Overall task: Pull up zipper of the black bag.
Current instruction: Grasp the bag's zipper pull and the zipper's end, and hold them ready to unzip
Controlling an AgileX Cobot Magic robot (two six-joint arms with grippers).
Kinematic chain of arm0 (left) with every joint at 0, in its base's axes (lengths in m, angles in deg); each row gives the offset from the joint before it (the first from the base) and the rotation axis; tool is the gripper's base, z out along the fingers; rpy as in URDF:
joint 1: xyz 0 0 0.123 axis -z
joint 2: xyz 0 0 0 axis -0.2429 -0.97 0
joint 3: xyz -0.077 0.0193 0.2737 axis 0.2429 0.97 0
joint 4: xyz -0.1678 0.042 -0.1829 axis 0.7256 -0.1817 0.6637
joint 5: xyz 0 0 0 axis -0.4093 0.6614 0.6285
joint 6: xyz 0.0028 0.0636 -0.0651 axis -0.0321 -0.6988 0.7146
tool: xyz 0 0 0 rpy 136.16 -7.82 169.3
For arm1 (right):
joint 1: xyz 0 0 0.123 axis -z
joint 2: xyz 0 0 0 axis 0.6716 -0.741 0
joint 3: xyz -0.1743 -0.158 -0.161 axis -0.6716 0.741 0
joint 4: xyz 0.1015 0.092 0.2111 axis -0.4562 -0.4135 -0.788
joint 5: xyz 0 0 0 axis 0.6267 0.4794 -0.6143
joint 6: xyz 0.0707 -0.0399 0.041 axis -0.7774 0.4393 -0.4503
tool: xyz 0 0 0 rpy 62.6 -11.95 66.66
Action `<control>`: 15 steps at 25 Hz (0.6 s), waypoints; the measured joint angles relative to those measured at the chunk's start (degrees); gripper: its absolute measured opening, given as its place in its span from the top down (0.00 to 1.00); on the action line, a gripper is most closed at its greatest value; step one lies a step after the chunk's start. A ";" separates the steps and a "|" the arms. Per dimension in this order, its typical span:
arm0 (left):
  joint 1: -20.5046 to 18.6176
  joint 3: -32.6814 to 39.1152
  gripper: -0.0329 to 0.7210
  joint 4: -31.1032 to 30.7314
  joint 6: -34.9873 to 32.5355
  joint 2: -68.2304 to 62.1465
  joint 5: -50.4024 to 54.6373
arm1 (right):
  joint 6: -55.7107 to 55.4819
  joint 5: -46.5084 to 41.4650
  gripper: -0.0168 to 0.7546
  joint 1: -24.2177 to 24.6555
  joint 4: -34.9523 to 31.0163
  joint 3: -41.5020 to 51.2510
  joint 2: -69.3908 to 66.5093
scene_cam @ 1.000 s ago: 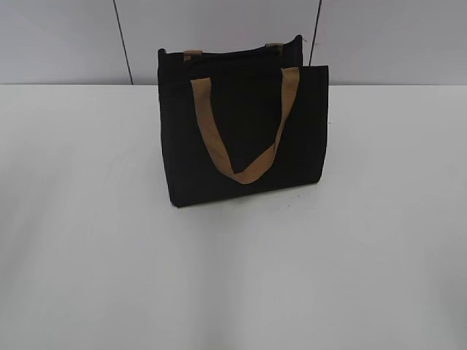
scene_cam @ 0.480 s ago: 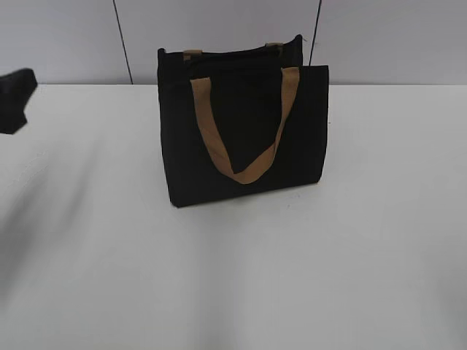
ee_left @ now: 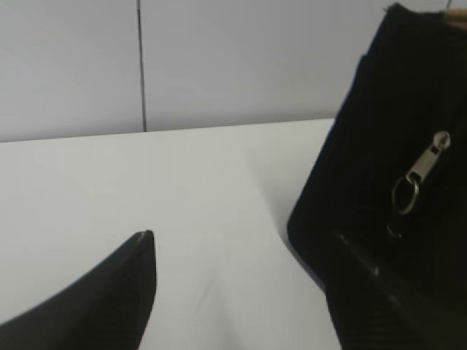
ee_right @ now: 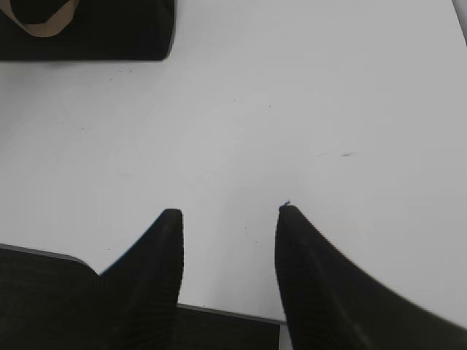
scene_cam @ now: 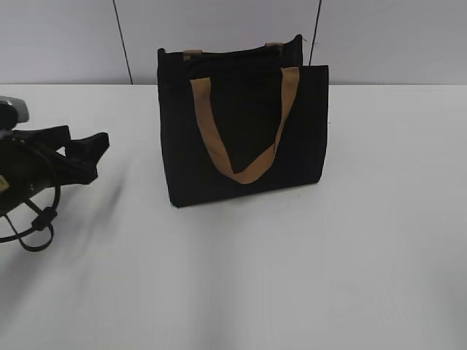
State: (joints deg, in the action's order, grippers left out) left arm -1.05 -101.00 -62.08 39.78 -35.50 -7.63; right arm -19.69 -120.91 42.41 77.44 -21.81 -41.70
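The black bag point(scene_cam: 241, 138) stands upright on the white table, with a tan strap handle point(scene_cam: 244, 124) hanging down its front face. My left gripper point(scene_cam: 98, 154) is open and empty, left of the bag and apart from it. In the left wrist view the bag's end face point(ee_left: 365, 182) shows at the right, with the silvery zipper pull tab point(ee_left: 423, 171) hanging on it, beyond my open jaws point(ee_left: 241, 235). My right gripper point(ee_right: 228, 211) is open and empty over bare table. The bag's lower corner point(ee_right: 109, 33) shows far off at the top left of the right wrist view. The right gripper is out of the exterior view.
The white table point(scene_cam: 292, 262) runs back to a grey panelled wall point(scene_cam: 66, 36) just behind the bag. A loop of black cable point(scene_cam: 29, 226) hangs under my left arm.
My left arm has come in from the left edge of the exterior view and moved right, toward the bag. The bag has not moved.
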 joint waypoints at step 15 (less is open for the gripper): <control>0.27 -15.92 0.23 -16.37 1.89 -15.84 5.47 | 0.00 0.00 0.56 0.00 0.00 0.00 0.00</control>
State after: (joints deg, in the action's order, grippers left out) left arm -0.78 -116.92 -78.45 41.68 -51.33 -2.16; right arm -19.69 -120.91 42.41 77.44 -21.81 -41.70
